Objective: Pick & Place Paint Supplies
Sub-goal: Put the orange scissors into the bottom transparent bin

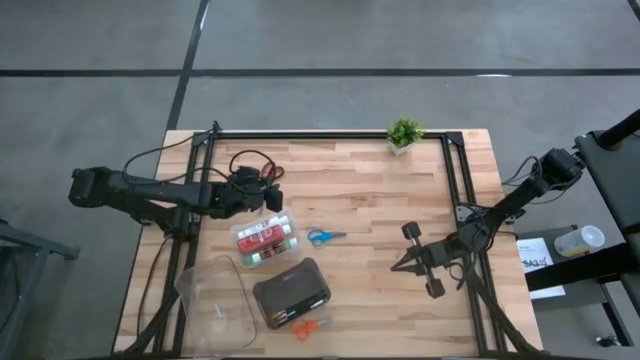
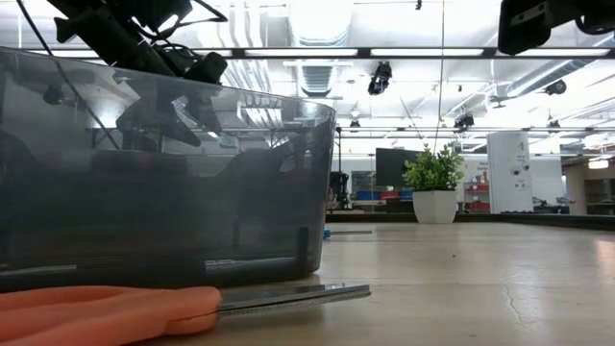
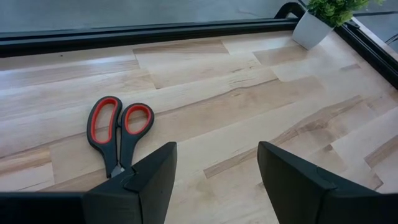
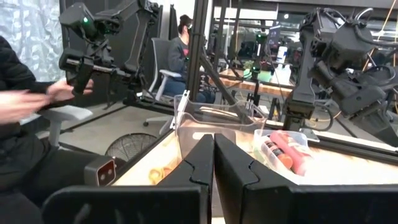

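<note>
A: What is lying nearest the low camera?

B: The orange-handled scissors (image 2: pixel 106 312) are lying flat on the table (image 1: pixel 370 290) right at the front edge, touching or just in front of the dark grey case (image 2: pixel 163 173). Beside the case, the empty clear box (image 1: pixel 215 300) is standing open.

A: And a bit farther back?

B: A smaller clear box (image 1: pixel 265 241) is holding the paint tubes (image 1: pixel 268 233), which are lying side by side, probably so they can't roll. The blue-handled scissors (image 1: pixel 322 237) are lying just beside that box, on the bare wood.

A: What is the left gripper (image 3: pixel 214 180) doing?

B: It is hovering above the table behind the tube box, jaws partly open and holding nothing. Its wrist camera is showing the red-handled scissors (image 3: pixel 117 134) lying closed just beside one finger, not touching as far as I can tell. I'd judge it is about to move to the tube box, leaving them there.

A: And the right gripper (image 4: pixel 213 171)?

B: It is resting well apart on the right side, fingers pressed together and empty, apparently waiting.

A: Farthest back?

B: The potted plant (image 1: pixel 404 133) is standing upright at the far edge, out of the way.
</note>
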Robot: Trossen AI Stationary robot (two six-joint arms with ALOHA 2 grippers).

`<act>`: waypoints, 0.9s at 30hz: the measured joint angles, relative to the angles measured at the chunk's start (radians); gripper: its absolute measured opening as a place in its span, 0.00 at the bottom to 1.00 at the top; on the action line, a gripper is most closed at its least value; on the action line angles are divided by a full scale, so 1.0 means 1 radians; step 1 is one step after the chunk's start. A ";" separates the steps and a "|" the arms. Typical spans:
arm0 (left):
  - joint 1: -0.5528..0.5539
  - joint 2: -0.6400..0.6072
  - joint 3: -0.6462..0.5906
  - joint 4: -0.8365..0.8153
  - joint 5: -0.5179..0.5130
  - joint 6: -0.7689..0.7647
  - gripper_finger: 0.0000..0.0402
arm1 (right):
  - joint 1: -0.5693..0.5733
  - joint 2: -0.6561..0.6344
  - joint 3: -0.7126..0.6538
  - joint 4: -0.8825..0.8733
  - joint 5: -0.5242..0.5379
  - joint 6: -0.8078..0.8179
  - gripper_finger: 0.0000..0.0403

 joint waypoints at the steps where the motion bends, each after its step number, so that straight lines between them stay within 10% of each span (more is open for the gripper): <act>1: 0.000 0.000 0.000 0.000 0.000 0.000 0.58 | 0.000 0.000 0.002 0.000 0.000 0.000 0.02; 18: -0.002 -0.003 0.003 0.061 0.113 0.050 0.58 | 0.000 0.000 0.012 0.000 0.000 0.000 0.02; 27: -0.289 -0.004 0.169 0.154 0.191 0.346 0.58 | -0.001 0.000 0.012 0.000 0.000 0.000 0.02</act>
